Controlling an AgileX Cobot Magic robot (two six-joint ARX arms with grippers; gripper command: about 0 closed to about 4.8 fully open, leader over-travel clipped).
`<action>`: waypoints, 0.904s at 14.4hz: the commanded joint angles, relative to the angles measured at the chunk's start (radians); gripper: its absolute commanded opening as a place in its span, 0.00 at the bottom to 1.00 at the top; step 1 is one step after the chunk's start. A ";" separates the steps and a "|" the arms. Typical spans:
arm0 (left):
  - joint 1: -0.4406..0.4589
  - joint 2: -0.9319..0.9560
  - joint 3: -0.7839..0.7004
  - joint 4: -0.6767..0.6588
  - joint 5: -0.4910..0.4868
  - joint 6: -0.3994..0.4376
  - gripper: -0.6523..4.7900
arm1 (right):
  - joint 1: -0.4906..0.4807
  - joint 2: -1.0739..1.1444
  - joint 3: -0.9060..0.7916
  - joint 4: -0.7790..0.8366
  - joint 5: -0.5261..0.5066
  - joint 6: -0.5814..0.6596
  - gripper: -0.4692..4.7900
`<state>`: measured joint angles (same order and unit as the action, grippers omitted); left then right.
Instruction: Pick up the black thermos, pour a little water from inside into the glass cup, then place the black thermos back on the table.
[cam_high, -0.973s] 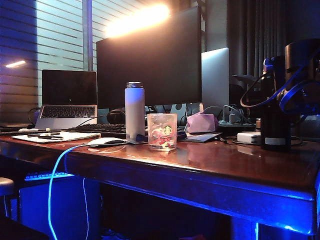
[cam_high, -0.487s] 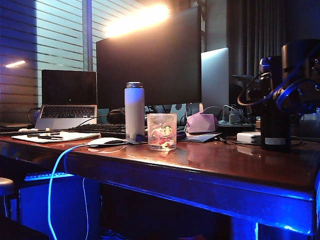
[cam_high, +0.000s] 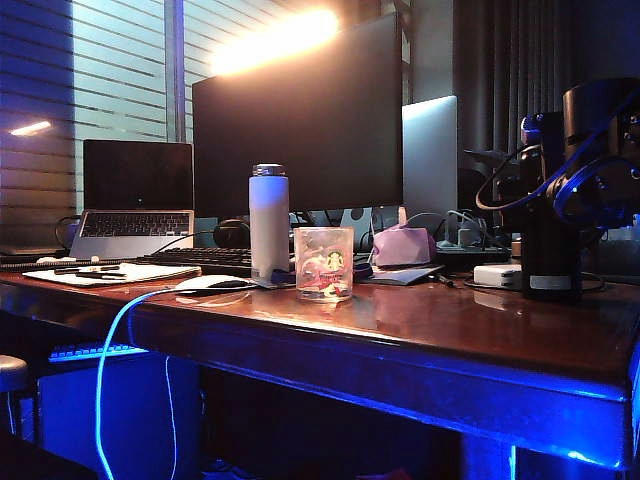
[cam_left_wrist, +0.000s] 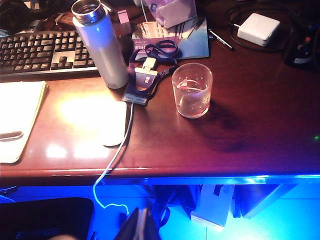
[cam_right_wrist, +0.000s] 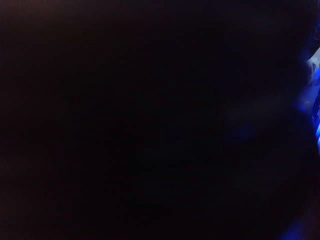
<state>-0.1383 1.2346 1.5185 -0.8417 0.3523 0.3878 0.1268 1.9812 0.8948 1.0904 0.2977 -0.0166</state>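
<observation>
The right gripper (cam_high: 548, 190) had dropped and closed around the black thermos (cam_high: 550, 255) standing on the table (cam_high: 430, 320). The left gripper (cam_left_wrist: 141, 225) hung off the table's front edge, jaws shut.

Below my left gripper (cam_left_wrist: 139, 225) I see the glass cup (cam_left_wrist: 192, 90) upright on the table (cam_left_wrist: 240, 135), near the white bottle (cam_left_wrist: 101, 47) and the keyboard (cam_left_wrist: 42, 51).

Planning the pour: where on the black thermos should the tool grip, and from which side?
Probably around the mid-body of the black thermos, coming level from the right edge of the table, where the right tool already is. It stands upright, tall and round, so a side grip suits tipping toward the glass cup.
</observation>
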 joint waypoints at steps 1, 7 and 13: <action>0.000 -0.003 0.005 0.008 0.003 -0.003 0.16 | 0.021 -0.006 0.002 -0.016 0.005 -0.014 0.14; 0.000 -0.003 0.005 0.005 0.003 -0.003 0.16 | 0.070 -0.026 0.033 0.004 0.061 -0.022 0.14; 0.000 -0.003 0.005 0.005 0.009 -0.003 0.16 | 0.094 -0.062 0.108 -0.079 0.051 -0.032 0.14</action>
<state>-0.1383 1.2350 1.5185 -0.8429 0.3546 0.3874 0.2119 1.9419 0.9817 0.9348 0.3511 -0.0406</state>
